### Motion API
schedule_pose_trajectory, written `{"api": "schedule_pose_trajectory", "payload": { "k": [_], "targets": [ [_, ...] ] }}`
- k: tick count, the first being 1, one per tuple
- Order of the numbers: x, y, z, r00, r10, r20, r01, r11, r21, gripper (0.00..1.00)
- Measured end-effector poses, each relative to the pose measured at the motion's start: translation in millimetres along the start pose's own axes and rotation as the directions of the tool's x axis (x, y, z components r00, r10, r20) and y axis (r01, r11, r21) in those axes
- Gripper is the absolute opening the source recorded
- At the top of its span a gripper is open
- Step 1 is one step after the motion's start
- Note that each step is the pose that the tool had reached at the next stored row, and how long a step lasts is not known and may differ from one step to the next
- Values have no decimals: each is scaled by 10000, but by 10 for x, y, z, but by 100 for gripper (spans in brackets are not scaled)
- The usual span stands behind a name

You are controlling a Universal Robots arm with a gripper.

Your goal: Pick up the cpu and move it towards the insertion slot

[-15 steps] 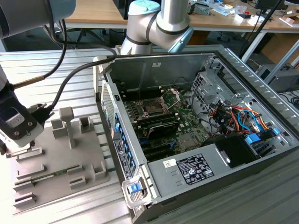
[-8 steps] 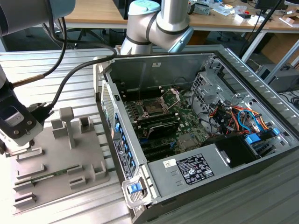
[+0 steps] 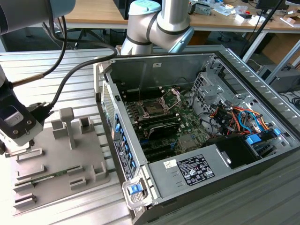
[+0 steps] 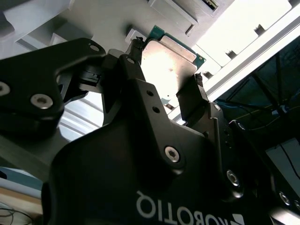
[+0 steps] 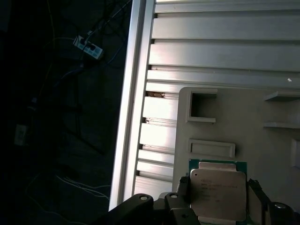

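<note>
In the second wrist view the gripper's (image 4: 168, 62) fingers (image 4: 135, 50) pinch the cpu (image 4: 171, 54) by two opposite edges, close to the grey tray's (image 4: 108, 18) outer edge.

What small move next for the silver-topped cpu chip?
Probably a short straight lift: the gripper is around the silver-topped square cpu chip at the grey moulded tray, while the silver-framed dark square socket sits apart in the open computer case.

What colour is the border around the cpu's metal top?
Green, clearest on the cpu in the first wrist view.
</note>
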State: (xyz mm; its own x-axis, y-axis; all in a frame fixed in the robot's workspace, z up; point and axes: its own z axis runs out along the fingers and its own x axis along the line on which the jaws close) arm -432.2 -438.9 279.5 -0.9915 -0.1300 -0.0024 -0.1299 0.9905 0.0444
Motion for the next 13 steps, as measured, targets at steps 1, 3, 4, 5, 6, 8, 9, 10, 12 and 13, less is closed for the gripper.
{"api": "schedule_pose_trajectory", "payload": {
  "k": [1, 3, 4, 5, 6, 8, 9, 10, 12, 13],
  "targets": [
    [0, 0, -4, 10000, 0, 0, 0, 10000, 0, 55],
    [0, 0, -8, 10000, 0, 0, 0, 10000, 0, 55],
    [0, 0, -12, 10000, 0, 0, 0, 10000, 0, 55],
    [0, 1, -15, 10000, 0, 0, 0, 10000, 0, 55],
    [0, 1, -18, 10000, 0, 0, 0, 10000, 0, 55],
    [0, 1, -26, 10000, 0, 0, 0, 10000, 0, 55],
    [-1, 1, -29, 10000, 0, 0, 0, 10000, 0, 55],
    [0, 1, -32, 10000, 0, -1, 0, 10000, 0, 55],
    [0, 2, -36, 10000, 0, 0, 0, 10000, 0, 55],
    [0, 2, -39, 10000, 0, 1, 0, 10000, 0, 55]
  ]
}}
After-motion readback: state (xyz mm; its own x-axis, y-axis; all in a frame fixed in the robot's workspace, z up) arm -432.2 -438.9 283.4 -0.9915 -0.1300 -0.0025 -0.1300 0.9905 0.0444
